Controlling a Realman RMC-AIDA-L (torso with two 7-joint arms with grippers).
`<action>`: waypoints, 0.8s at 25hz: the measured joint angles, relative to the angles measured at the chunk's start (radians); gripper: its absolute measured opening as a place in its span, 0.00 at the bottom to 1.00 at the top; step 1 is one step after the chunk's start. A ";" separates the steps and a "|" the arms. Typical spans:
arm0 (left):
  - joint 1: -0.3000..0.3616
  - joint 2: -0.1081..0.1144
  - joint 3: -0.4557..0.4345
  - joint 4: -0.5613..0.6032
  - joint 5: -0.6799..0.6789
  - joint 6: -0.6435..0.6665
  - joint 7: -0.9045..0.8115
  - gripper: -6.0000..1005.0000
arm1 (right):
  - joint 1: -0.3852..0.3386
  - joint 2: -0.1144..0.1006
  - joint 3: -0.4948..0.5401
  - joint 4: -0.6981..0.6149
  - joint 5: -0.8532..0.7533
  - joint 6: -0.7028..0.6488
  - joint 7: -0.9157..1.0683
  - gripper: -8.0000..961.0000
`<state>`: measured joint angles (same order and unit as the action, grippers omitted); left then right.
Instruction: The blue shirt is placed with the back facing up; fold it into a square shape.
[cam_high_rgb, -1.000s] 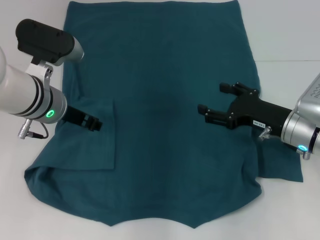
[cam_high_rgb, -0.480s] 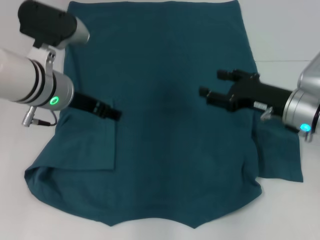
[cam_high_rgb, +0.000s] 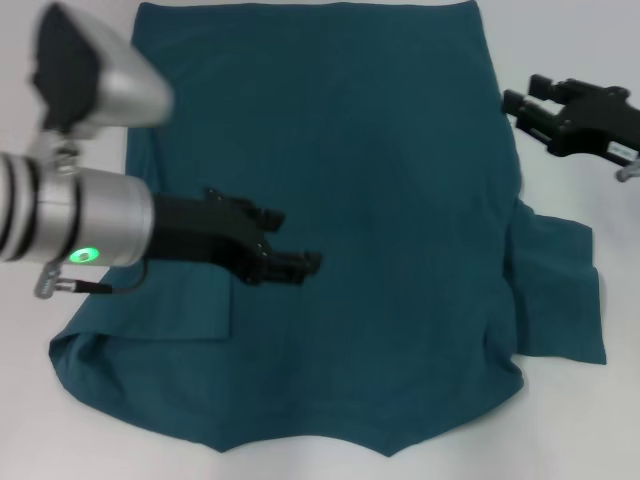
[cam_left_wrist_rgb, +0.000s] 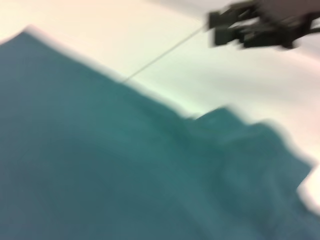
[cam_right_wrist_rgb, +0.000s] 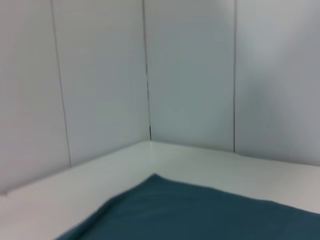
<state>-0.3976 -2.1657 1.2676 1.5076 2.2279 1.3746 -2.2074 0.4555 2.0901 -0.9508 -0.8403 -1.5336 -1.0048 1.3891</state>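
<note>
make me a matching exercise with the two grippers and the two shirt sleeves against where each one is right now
Things:
1. left gripper
2. right gripper
3. left sleeve
4. right sleeve

Places:
A. spread out flat beside the shirt body
B. over the middle of the blue shirt
C. folded inward onto the shirt body
D. off the shirt's edge, above the white table

Pairs: 1-B, 2-D, 3-C, 4-A

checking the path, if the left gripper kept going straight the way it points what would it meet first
Probably only the blue shirt. The left gripper points across the shirt's middle toward the robot's right; nothing else lies in that line, though its height above the cloth is unclear.
</note>
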 joint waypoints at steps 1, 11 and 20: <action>0.017 0.000 -0.025 -0.003 -0.060 0.003 0.030 0.82 | -0.009 0.000 0.012 -0.006 0.000 -0.016 0.011 0.49; -0.004 0.000 -0.441 -0.284 -0.291 0.036 0.245 0.53 | -0.046 0.004 0.014 -0.007 -0.008 -0.074 0.079 0.46; 0.010 0.012 -0.598 -0.401 -0.383 0.045 0.629 0.21 | 0.049 0.000 -0.058 -0.036 -0.308 0.047 0.316 0.46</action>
<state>-0.3878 -2.1532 0.6696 1.1071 1.8446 1.4191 -1.5780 0.5045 2.0903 -1.0092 -0.8766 -1.8414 -0.9582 1.7050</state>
